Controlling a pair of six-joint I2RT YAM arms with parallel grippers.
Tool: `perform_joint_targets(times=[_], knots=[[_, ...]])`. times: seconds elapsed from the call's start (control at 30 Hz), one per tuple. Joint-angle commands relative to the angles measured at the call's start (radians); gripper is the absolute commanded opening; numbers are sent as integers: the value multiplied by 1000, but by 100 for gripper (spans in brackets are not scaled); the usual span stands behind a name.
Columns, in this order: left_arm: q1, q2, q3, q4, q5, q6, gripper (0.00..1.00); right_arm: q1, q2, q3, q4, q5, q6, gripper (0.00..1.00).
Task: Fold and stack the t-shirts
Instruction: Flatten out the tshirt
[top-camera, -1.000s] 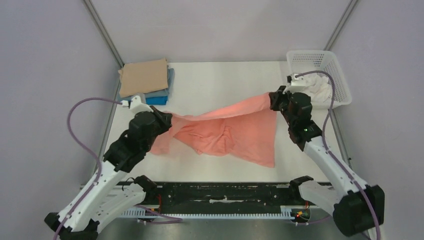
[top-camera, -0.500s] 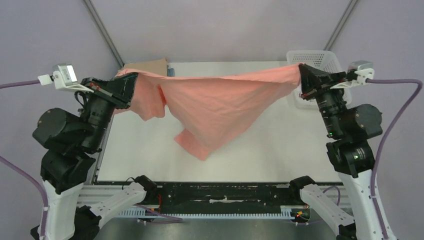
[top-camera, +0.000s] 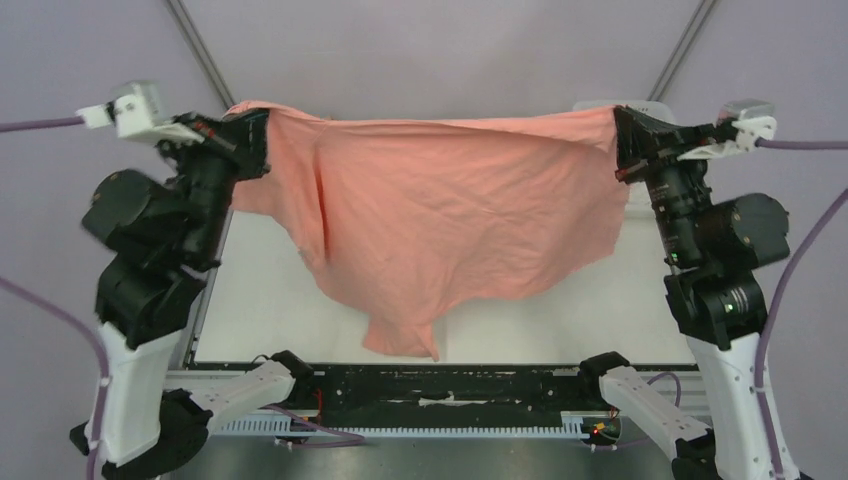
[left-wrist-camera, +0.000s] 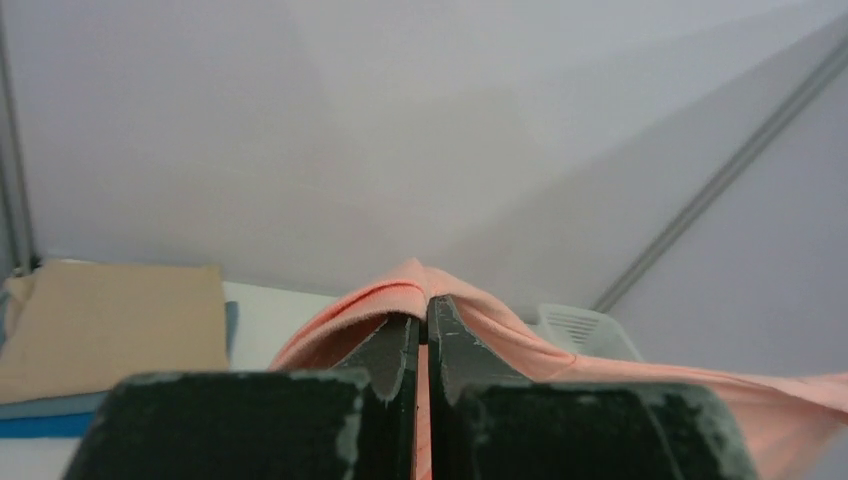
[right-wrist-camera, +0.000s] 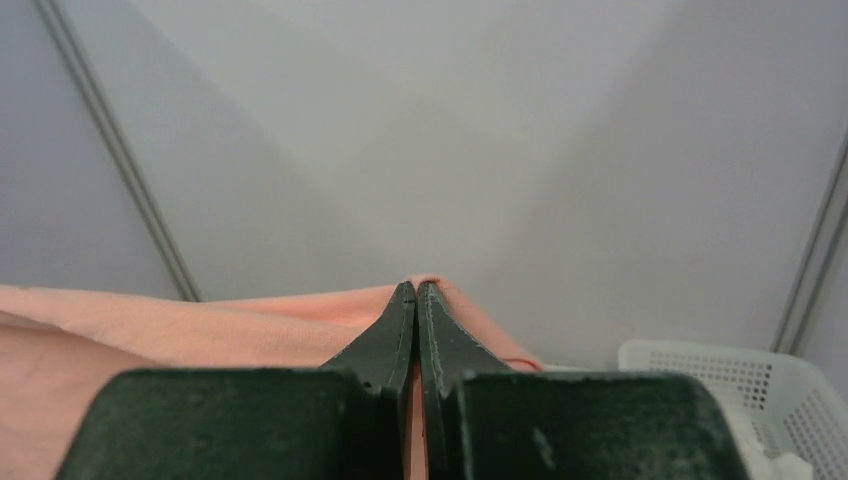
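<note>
Hanging salmon-pink t-shirt (top-camera: 450, 210): spread in the air between both arms, from 9 to 3 o'clock, lowest tip at 6 o'clock.
Left gripper (left-wrist-camera: 422, 305): clamped tight on one top corner, at 10 o'clock.
Right gripper (right-wrist-camera: 415, 290): pinched tight on the other corner, at 2 o'clock.
Risk: a thin pinch could be lost if the cloth is tugged taut; the doubled-over part near 9 o'clock could be laid down creased.

Salmon-pink t-shirt (top-camera: 450, 220) hangs spread aloft (wrinkled); tan-topped folded stack (left-wrist-camera: 110, 320) lies flat.
</note>
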Motion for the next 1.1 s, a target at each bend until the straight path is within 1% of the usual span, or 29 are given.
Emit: perform_joint_targets(times=[0.0,0.07,0.2,0.27,0.33,0.4,0.47,0.5,0.57,0.63,0.67,0.73,0.83,0.9,1.0,1.07], knots=[[13,257,-9,117,-332,158,2,-1,146,-30,2,167,-59,0],[57,378,33,127,-325,181,2,-1,212,-40,34,224,-78,0],[197,606,172,134,-185,152,2,-20,362,-10,109,301,-116,0],[244,714,292,123,-128,156,2,-52,454,58,138,307,-116,0],[263,787,443,93,-79,176,2,-89,522,141,168,281,-100,0],[265,821,567,117,-59,211,2,-113,569,238,167,234,-79,0],[265,831,655,128,-31,228,2,-116,584,305,168,227,-78,0],[265,822,679,132,-18,233,2,-117,582,325,170,225,-80,0],[265,779,663,168,9,250,2,-118,556,331,176,222,-87,0],[264,721,590,222,37,254,2,-117,520,300,191,206,-97,0],[265,680,541,208,72,263,2,-118,500,276,191,189,-104,0],[265,595,381,253,130,276,2,-118,448,181,196,155,-113,0],[264,450,59,340,227,295,2,-117,368,-10,232,99,-116,0],[261,361,-164,381,312,314,2,-118,315,-140,257,71,-148,0],[259,242,-467,418,394,238,2,-118,242,-338,273,47,-146,0],[249,168,-654,437,456,156,2,-117,192,-487,291,29,-138,0]])
